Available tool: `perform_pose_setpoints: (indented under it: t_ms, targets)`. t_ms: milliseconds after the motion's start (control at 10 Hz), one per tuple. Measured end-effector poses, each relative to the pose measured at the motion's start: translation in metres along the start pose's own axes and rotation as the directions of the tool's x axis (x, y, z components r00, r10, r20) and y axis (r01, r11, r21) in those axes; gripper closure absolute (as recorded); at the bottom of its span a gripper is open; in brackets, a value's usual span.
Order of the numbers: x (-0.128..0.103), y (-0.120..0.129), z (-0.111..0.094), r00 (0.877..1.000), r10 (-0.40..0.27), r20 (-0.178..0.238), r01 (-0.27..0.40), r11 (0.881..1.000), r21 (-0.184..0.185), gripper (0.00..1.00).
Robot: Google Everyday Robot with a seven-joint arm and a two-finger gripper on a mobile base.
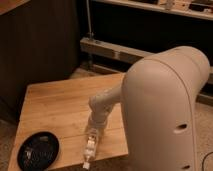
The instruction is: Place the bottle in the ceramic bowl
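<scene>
Dark wood panelling (40, 45) filled the background up and behind the bowl, and a grey metal rail (120, 50) ran behind it to the right, with a thin upright pole (89, 20) rising from its left end.

1. Bowl (38, 150): black, round and shallow, with a speckled inside. It sat on the near left corner of a light wooden table (60, 105), close to the front edge. Nothing lay in the bowl.

2. Bottle (89, 150): located to the right of the bowl, apart from it and not touching it, at about the same depth. It lay nearly flat on the table, cap end to the front. The white cap reached the table's front edge, level with the near rim of the bowl. The clear body and pale label showed below the claw.

3. Gripper (93, 134): positioned right of the bowl and a little higher, pointing down over the front part of the table. The claw was part open over the far end of the bottle.

4. Arm (102, 107): pale grey, it rose from the gripper up and to the right of the bowl, bending at a rounded joint.

5. Robot body (165, 110): a large cream housing stood far right of the bowl. It covered the right side of the table.
</scene>
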Motion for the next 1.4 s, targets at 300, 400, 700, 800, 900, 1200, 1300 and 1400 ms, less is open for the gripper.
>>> perform_pose_setpoints:
  t_ms: [300, 400, 700, 800, 900, 1200, 1300, 1400]
  targets:
    - [0.000, 0.005, 0.005, 1.000, -0.028, -0.015, 0.028, 1.000, 0.001, 0.35]
    - [0.001, 0.005, 0.007, 0.999, -0.032, -0.020, 0.032, 0.999, 0.002, 0.35]
    - [0.000, 0.008, 0.012, 0.998, -0.049, -0.040, 0.049, 0.999, 0.004, 0.44]
    - [0.000, 0.008, 0.013, 0.998, -0.054, -0.045, 0.054, 0.999, 0.005, 0.53]
    - [-0.001, 0.009, 0.013, 0.997, -0.056, -0.051, 0.056, 0.998, 0.005, 0.64]
    - [-0.001, 0.011, 0.007, 0.997, -0.058, -0.059, 0.058, 0.998, 0.010, 0.93]
    - [-0.001, 0.013, -0.002, 0.997, -0.059, -0.052, 0.059, 0.998, 0.004, 0.99]
    - [0.000, 0.013, -0.017, 0.998, -0.055, -0.038, 0.054, 0.998, -0.013, 1.00]
